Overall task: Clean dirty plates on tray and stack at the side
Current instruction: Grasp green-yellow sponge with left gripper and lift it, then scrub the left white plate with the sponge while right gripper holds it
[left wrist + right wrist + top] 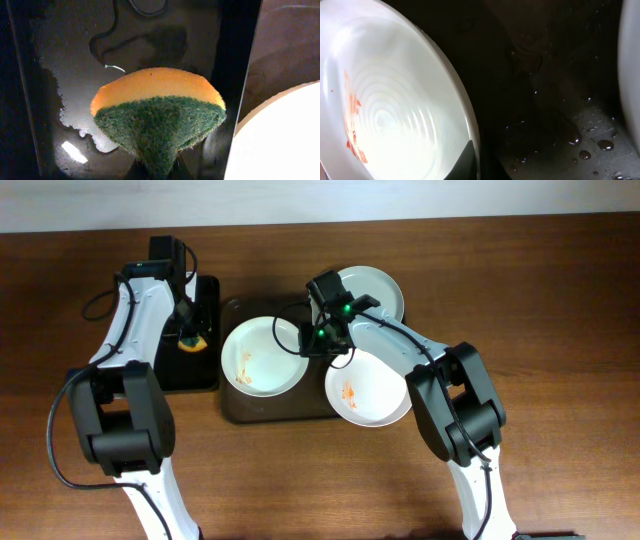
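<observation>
Three white plates show in the overhead view. The left plate point(262, 358), smeared orange, lies on the dark brown tray point(280, 408). The front right plate point(368, 392), also smeared, overhangs the tray's right edge. The back right plate point(375, 290) looks clean. My right gripper point(322, 340) is shut on the left plate's right rim; in the right wrist view one finger point(470, 162) lies inside the rim of the smeared plate point(395, 100), and the other finger is lost in the dark. My left gripper point(157, 172) is shut on a yellow and green sponge point(157, 115) above the black tray point(75, 50).
The small black tray point(195, 365) stands left of the brown tray, under the sponge point(190, 338). The brown tray's wet floor point(555, 100) has water drops. A plate's edge point(280, 140) shows at the right of the left wrist view. Bare wooden table point(560, 330) lies to the right.
</observation>
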`<state>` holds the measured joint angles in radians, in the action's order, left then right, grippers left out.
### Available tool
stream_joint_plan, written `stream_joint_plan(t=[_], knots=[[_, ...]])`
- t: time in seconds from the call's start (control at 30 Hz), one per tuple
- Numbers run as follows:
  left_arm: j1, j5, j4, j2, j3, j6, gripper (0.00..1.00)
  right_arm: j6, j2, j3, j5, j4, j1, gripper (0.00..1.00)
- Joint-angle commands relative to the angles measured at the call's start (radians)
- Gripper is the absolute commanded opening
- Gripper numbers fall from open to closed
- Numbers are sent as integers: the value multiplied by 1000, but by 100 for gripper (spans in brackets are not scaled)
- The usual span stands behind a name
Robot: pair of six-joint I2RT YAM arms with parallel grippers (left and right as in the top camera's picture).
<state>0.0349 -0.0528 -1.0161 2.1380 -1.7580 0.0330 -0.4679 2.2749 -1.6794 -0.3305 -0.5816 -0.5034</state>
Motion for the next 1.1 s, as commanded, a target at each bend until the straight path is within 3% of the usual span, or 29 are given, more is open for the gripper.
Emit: stream_joint_plan(t=[0.0, 0.1, 0.43, 0.7, 0.83, 0.97, 1.07], knots=[[-10, 116, -3, 2, -24, -61, 1, -3, 23, -13, -17, 10, 8, 4], [-69, 208, -2, -16, -27, -40, 1, -47, 23, -13, -8, 48, 21, 4], [-194, 188, 61, -11, -12, 48, 1, -99, 22, -14, 69, 13, 55, 4], [-214, 175, 348, -9, 262, 80, 1, -99, 22, -15, 74, 14, 67, 4], [-218, 140, 359, -9, 369, 139, 1, -99, 22, -15, 73, 18, 67, 4], [-218, 391, 333, -9, 374, 67, 1, -99, 22, -15, 73, 17, 67, 4], [-211, 472, 358, -9, 374, 14, 1, -99, 22, -15, 72, 13, 67, 4]])
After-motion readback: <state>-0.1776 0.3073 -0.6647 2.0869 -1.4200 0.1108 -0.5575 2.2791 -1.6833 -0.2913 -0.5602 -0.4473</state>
